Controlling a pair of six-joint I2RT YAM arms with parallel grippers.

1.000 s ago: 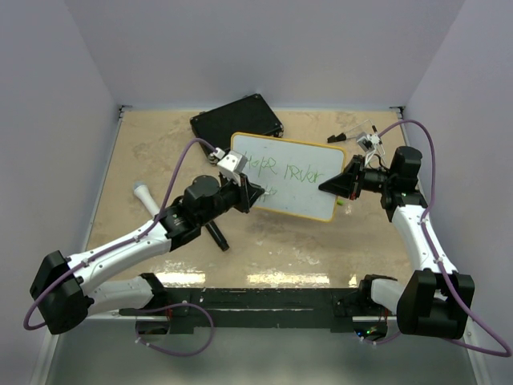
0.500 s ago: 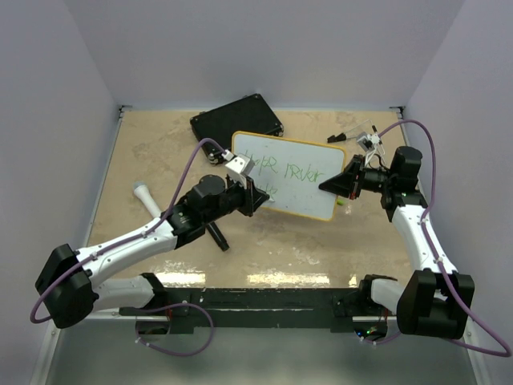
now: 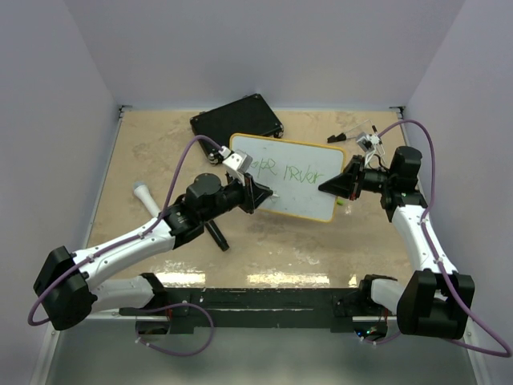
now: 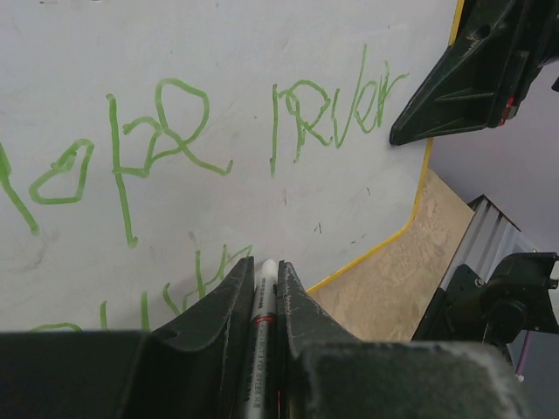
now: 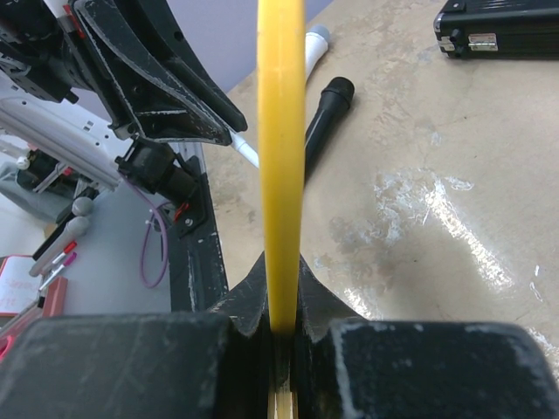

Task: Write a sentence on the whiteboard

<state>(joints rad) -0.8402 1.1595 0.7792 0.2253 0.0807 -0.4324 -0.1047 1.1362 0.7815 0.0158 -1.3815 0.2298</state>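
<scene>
**Differences between views**

- In the top external view, the whiteboard is seen at the middle of the table, just in front of the black case. Both arms are reaching in towards it from opposite sides.
- Only in the left wrist and top external views can the sentence be made out as thin green scribbles across the white face. A second row of strokes is seen lower down.
- In the right wrist view, the board is seen edge-on only, as a yellow rim. A black marker-like stick and a white cylinder are seen lying on the table beyond it.

**Arm pose**

- The left arm is stretched forward and to the right. The fingers of the left gripper are clamped on a white-tipped marker, whose tip is placed at the lower row of writing.
- The right arm is bent at the elbow and pointed left. The fingers of the right gripper are pinched onto the board's right edge.

**Containers**

- The black case is closed; its contents cannot be seen.
</scene>
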